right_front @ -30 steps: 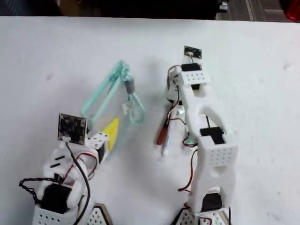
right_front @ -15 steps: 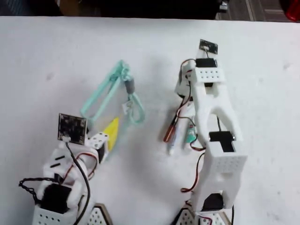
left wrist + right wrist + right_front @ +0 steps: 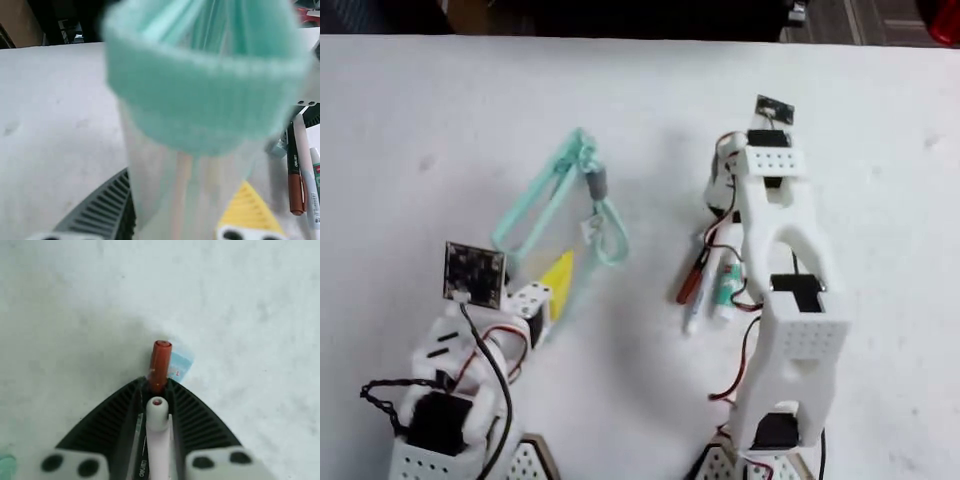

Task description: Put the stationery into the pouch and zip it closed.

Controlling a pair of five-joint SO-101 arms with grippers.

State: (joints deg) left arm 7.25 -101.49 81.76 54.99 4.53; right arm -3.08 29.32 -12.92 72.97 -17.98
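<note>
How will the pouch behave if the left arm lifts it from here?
Probably floppy: the pouch lies collapsed and crooked, its see-through body wide between the left gripper's jaws. Likely light, so it may swing or drag. Its mouth may well sag shut when the right gripper brings the pens.

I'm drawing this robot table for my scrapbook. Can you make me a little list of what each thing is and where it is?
pouch: clear with mint trim, one end in the left gripper
left gripper: shut on pouch
right gripper: shut on brown marker and white pen
white-and-green tube: beside the pens, under the right arm
stationery: outside the pouch
table: white
</note>
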